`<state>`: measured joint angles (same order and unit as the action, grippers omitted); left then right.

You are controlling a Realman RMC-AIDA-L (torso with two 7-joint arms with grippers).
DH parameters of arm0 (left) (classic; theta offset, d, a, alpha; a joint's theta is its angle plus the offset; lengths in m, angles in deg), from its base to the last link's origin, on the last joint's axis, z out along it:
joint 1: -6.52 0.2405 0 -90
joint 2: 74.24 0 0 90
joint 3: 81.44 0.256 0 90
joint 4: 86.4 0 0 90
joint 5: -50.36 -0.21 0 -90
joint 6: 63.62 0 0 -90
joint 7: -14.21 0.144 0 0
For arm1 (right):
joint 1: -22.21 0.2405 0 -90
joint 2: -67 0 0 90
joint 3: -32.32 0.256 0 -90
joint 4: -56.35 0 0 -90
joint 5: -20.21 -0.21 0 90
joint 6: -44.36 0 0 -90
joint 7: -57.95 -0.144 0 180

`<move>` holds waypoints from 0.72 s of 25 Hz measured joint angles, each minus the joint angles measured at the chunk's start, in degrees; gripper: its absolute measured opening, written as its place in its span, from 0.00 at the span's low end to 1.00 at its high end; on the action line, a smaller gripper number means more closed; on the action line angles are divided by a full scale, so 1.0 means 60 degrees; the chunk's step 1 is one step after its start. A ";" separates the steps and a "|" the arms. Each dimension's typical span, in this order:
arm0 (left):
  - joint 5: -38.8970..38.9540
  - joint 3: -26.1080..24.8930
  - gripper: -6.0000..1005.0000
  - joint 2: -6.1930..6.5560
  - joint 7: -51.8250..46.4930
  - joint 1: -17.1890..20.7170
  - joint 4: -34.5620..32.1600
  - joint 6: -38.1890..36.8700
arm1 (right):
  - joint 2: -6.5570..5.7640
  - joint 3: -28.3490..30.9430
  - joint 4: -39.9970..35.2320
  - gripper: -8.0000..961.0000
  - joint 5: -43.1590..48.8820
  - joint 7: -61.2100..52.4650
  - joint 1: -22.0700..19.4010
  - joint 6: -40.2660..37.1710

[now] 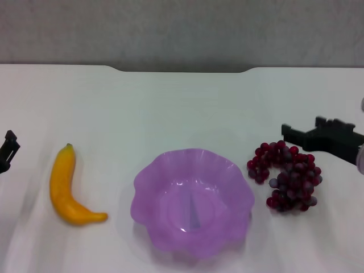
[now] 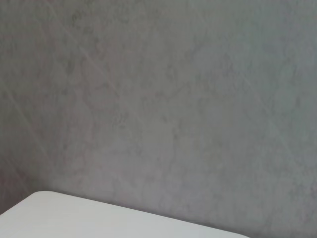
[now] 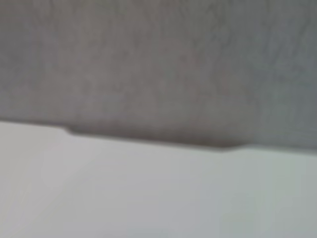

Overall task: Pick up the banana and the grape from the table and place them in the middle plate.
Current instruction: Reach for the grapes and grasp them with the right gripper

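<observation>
Centrally, middle plate [image 1: 193, 199] sits on table [image 1: 170, 108], nothing in it. Banana [image 1: 67, 187] lies on table left of plate, apart from it, stem tip toward far side, curved end toward plate. Grape [image 1: 287, 176] bunch lies on table right of plate, just beside its rim. Right gripper [image 1: 321, 138] sits just behind and right of grape, holding nothing; finger state cannot tell. Left gripper [image 1: 8, 149] at left edge, well apart from banana; finger state cannot tell. Wrist views show only grey wall [image 2: 158, 99] and table edge.
</observation>
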<state>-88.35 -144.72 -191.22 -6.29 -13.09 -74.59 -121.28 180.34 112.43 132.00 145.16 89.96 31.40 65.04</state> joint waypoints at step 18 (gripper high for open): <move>-0.0007 0.0067 0.89 -0.0001 -0.0007 -0.0071 0.0009 0.0000 | -0.0153 0.4892 -0.2292 0.92 0.1582 -0.1505 0.3125 0.7146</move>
<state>-88.39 -144.32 -191.22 -6.33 -13.51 -74.53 -121.28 179.42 141.78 118.25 154.65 80.93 50.15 107.91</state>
